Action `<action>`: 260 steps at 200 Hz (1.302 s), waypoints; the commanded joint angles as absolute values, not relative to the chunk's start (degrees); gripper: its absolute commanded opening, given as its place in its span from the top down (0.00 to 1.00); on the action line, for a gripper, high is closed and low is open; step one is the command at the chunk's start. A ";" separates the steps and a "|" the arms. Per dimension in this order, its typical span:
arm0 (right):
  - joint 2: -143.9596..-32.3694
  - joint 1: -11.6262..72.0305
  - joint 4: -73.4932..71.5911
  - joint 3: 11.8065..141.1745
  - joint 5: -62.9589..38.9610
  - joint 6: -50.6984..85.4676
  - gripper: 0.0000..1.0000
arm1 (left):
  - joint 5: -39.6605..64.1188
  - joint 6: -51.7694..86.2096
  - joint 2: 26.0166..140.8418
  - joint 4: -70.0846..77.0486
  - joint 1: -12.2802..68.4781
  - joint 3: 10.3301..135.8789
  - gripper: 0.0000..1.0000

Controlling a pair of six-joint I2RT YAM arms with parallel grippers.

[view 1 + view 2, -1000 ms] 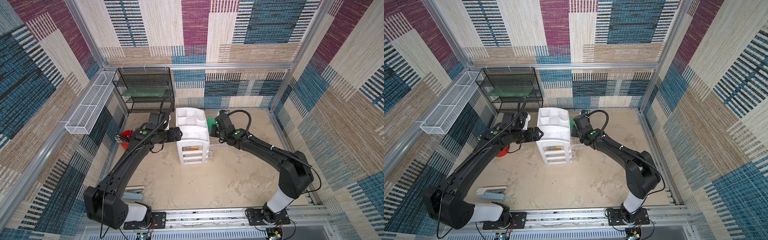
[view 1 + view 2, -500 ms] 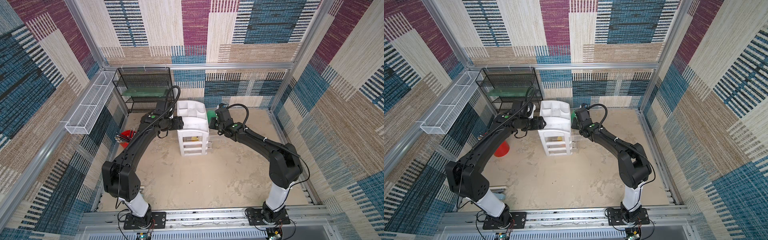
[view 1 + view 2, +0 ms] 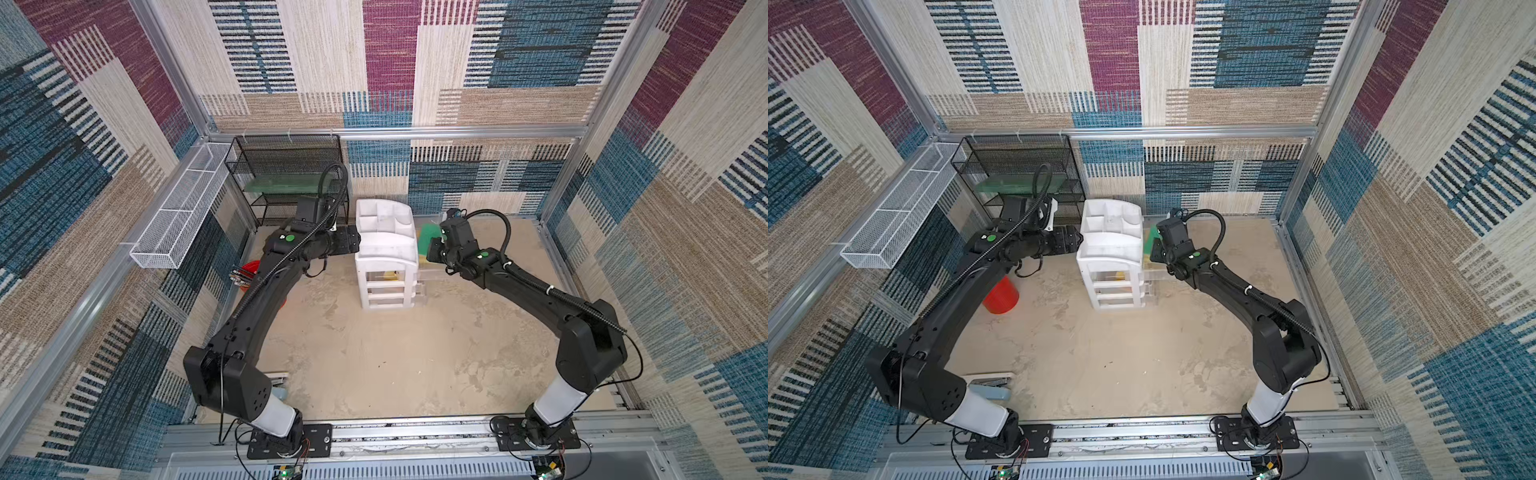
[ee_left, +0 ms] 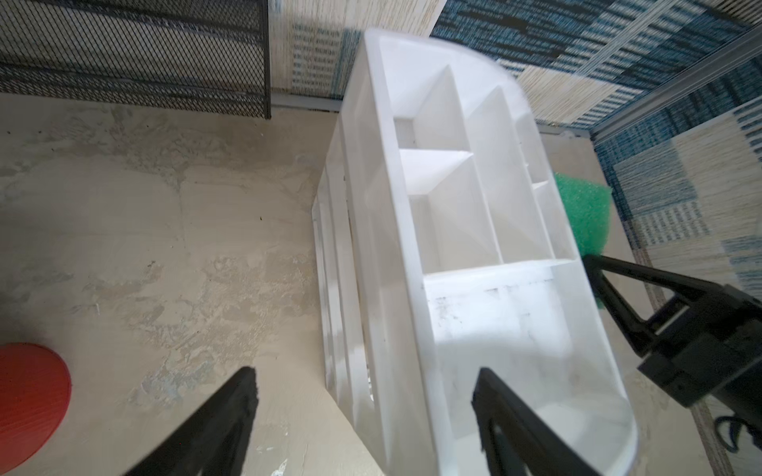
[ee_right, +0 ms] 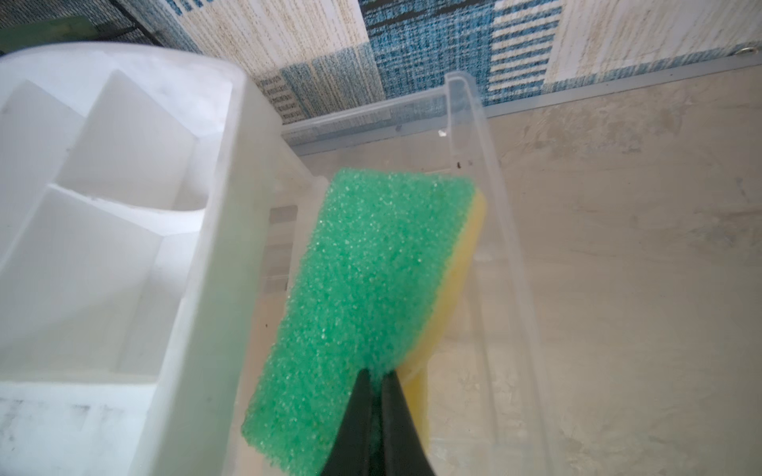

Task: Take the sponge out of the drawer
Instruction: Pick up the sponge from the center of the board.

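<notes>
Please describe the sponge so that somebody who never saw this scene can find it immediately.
Find the white drawer chest near the back wall. At its pulled-out clear drawer, the right hand pinches the sponge. Only it is rough green backed with yellow foam.

Sponge green over yellow — drawer white, mesh rack black

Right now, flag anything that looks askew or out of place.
The sponge hangs tilted, pinched only at one end by the right gripper, above a clear drawer standing pulled out of the white chest. Nothing looks spilled or damaged.
</notes>
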State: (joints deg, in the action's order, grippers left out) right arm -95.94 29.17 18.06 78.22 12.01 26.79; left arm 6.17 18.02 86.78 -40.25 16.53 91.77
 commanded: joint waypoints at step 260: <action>-84.92 47.39 -24.39 64.10 12.93 64.34 1.00 | 26.64 35.05 65.17 -3.49 21.97 62.77 0.17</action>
